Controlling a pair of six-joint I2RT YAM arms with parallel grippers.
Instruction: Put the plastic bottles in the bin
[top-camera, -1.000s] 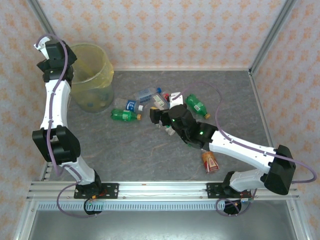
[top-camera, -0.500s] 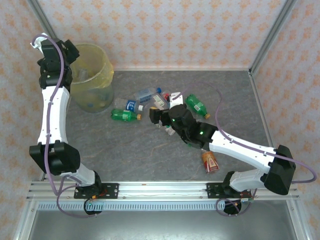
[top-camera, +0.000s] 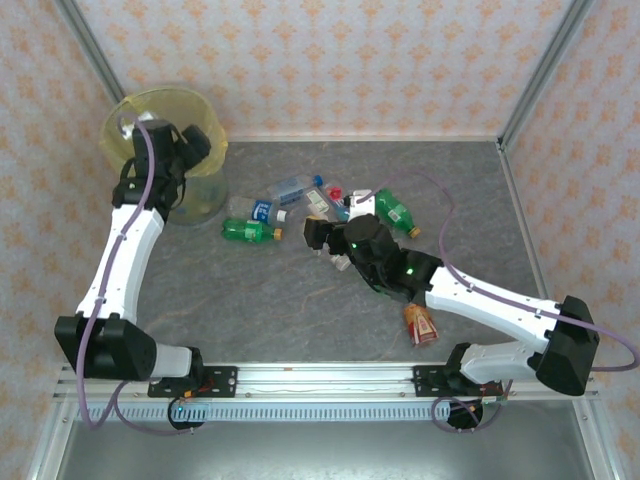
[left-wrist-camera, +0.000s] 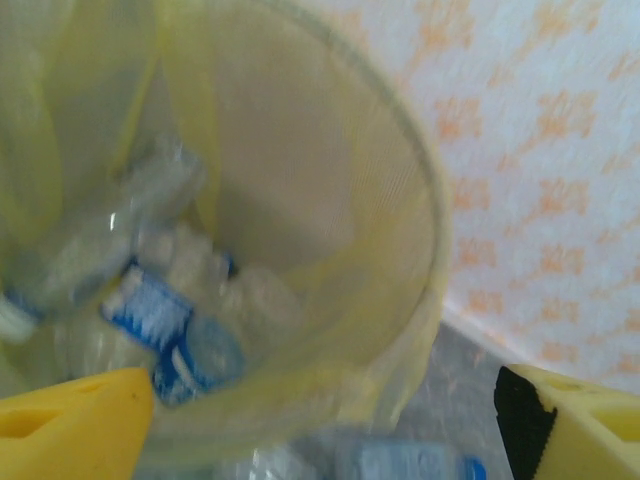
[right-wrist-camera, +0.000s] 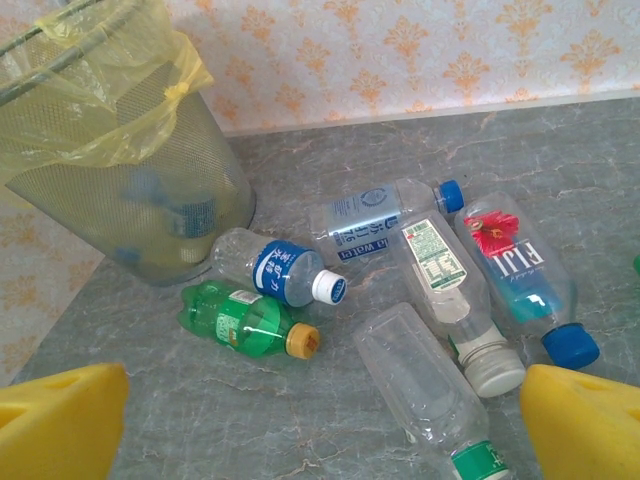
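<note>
Bin (top-camera: 205, 195) at 10 o'clock of worktop (top-camera: 260, 310). Left tool (left-wrist-camera: 320, 430) spread, empty, above bin mouth: drop pose. Inside, clear blue-label bottles (left-wrist-camera: 150, 310), blurred; at least two.

Centre pile (right-wrist-camera: 440, 280) lies flat, unsorted: one green bottle (right-wrist-camera: 245, 320), five clear. Right tool (right-wrist-camera: 320, 430) spread, empty, high at pile's 6 o'clock, placed to pick.

Second green bottle (top-camera: 393, 212) at its 2 o'clock, orange-red bottle (top-camera: 422, 322) at 5. Eight on worktop.

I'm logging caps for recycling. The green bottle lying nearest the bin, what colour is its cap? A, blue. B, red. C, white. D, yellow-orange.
D: the green bottle nearest the bin ends in a yellow-orange cap; the white cap is on the clear blue-labelled bottle behind it.
</note>
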